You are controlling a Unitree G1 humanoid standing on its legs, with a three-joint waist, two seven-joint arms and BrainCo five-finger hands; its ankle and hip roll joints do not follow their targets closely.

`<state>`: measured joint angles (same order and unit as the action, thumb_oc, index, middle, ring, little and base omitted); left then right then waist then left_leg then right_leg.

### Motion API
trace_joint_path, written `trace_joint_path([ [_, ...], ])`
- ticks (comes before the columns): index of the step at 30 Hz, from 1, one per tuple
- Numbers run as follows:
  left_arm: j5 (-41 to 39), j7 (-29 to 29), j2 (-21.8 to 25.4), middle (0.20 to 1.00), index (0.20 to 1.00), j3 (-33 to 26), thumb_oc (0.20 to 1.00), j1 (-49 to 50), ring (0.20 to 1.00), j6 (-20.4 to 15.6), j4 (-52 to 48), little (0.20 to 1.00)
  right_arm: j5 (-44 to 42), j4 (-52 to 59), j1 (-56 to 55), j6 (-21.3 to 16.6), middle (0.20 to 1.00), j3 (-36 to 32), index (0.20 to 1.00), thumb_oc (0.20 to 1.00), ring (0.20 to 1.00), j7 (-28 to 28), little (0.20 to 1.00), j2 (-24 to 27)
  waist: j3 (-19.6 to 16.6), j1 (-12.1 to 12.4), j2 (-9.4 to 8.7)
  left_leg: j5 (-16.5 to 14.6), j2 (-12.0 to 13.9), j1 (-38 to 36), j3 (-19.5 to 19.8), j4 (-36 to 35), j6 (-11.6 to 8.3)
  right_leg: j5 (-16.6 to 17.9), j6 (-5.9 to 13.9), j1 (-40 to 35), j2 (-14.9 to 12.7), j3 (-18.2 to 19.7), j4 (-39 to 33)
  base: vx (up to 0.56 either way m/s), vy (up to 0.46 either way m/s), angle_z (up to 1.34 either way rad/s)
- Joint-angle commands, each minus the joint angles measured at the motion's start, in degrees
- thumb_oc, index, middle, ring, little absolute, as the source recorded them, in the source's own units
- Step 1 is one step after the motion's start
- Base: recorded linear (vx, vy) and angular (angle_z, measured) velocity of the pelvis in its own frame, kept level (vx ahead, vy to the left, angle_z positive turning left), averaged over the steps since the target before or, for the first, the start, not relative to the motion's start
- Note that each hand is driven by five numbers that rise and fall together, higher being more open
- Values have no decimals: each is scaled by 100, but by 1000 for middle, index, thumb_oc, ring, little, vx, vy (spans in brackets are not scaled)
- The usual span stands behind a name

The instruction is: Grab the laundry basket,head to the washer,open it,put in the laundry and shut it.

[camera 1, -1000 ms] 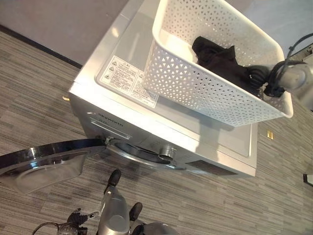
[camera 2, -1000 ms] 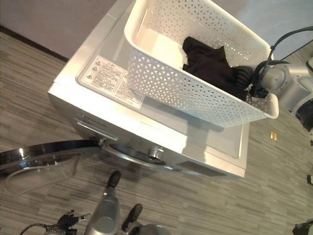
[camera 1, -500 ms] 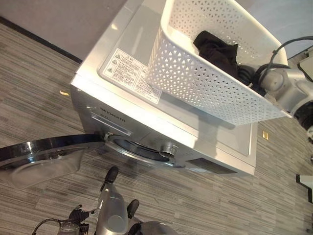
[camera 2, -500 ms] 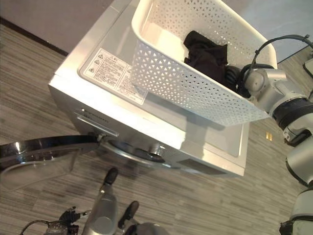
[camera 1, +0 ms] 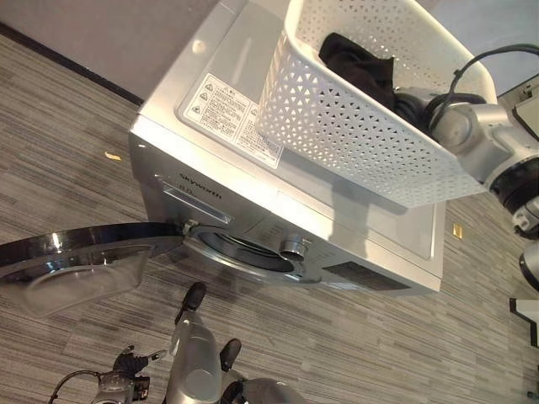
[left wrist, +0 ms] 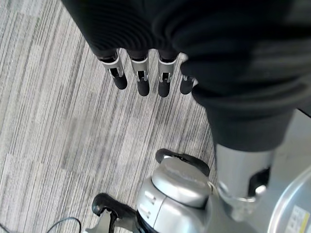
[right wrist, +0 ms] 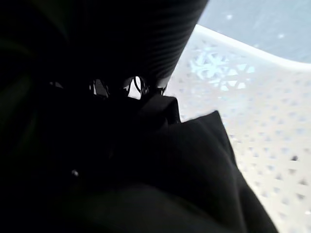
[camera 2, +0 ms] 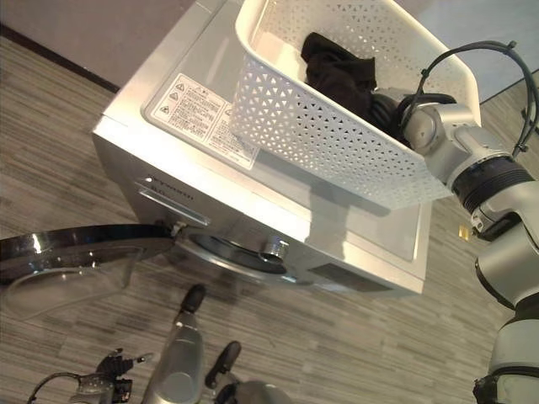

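A white perforated laundry basket [camera 1: 354, 126] is sitting on top of a silver front-loading washer [camera 1: 253, 202], whose round glass door [camera 1: 76, 265] is standing swung wide open over the grey striped floor [camera 1: 59, 126]. Judging by how things lie, the carrying and the door-opening are done; loading the drum and shutting the door are both left to do, since the only garment in sight, a dark bundle of laundry [camera 2: 337, 76], is lying inside the basket, toward its far end, and the drum opening [camera 1: 244, 252] looks empty from here.

The right hand [camera 2: 389, 108] is reaching over the basket's rim, its dark ribbed cover lying against the garment. Its own wrist view is showing black cloth pressed right up under the hand, with the fingers buried in it, closed and gripping the fabric.

The left hand [left wrist: 146, 77] is hanging low in front of the washer, above the floor, with its fingers straight and relaxed, touching and carrying nothing.
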<state>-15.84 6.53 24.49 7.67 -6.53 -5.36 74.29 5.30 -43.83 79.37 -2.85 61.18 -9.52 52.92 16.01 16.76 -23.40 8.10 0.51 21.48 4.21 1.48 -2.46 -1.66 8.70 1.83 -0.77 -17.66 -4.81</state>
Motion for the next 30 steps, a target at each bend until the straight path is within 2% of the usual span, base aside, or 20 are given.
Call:
trace_joint_path([
  [1,57,125,123,1000,1000,47,1000,-7,1000,-91,-71,1000,-174,356,142,-133,200,-330,200,200,200,475,200,45,45,103,63,25,297,-213,337,-617,-42,1010,277,57,-803,29,246,0,0,0],
  [2,120,145,78,1000,1000,57,1000,-1,1000,-93,-84,1000,-228,533,34,-185,200,-627,200,200,200,659,200,259,-38,65,160,13,277,-235,345,-606,-37,938,274,32,-824,18,248,0,0,0],
  [6,271,140,-15,1000,1000,25,1000,5,1000,-66,-14,1000,-281,1032,-59,-264,200,-1077,200,200,200,953,200,711,-212,0,254,-5,243,-299,325,-613,-39,851,280,-51,-852,-22,222,-11,-15,5],
  [9,448,141,-111,1000,1000,-3,1000,49,1000,-44,6,1000,-306,1398,-509,-343,200,-1812,200,200,200,1268,200,1019,-388,-72,385,-38,212,-375,314,-609,-32,796,287,-135,-890,-46,215,1,-6,5],
  [14,824,170,-248,1000,1000,51,1000,66,1000,6,81,1000,-110,1769,-1147,-442,200,-2935,200,200,200,1868,200,1329,-665,-122,592,-86,148,-514,286,-620,-27,681,294,-295,-945,-90,171,7,-4,5],
  [17,949,184,-286,1000,1000,92,1000,72,1000,19,107,1000,-19,1932,-1427,-487,200,-3321,200,200,200,2040,200,1418,-770,-131,663,-100,129,-570,293,-624,-29,656,296,-351,-973,-118,154,16,2,5],
  [18,1018,191,-331,1000,1000,102,1000,84,1000,27,106,1000,-23,2016,-1478,-525,200,-3526,200,200,200,2194,200,1442,-832,-156,733,-106,112,-595,288,-631,-25,631,297,-375,-984,-125,143,0,0,0],
  [19,1161,228,-394,1000,1000,121,1000,133,1000,40,164,1000,-73,2232,-1862,-638,200,-4132,200,200,200,2481,200,1446,-993,-183,860,-123,71,-652,292,-640,-22,612,302,-445,-1023,-151,111,17,3,8],
  [24,1344,299,-473,1000,1000,180,1000,206,1000,53,231,1000,13,2421,-2253,-703,200,-4634,200,200,200,2702,200,1328,-1151,-203,987,-144,38,-729,284,-648,-22,566,301,-526,-1049,-192,60,4,3,7],
  [30,1455,265,-544,1000,1000,241,1000,294,1000,107,403,1000,-94,2325,-2251,-733,200,-4550,200,200,200,2632,200,1109,-1264,-214,1072,-135,39,-811,267,-648,-18,548,291,-589,-1047,-162,66,0,0,0],
])
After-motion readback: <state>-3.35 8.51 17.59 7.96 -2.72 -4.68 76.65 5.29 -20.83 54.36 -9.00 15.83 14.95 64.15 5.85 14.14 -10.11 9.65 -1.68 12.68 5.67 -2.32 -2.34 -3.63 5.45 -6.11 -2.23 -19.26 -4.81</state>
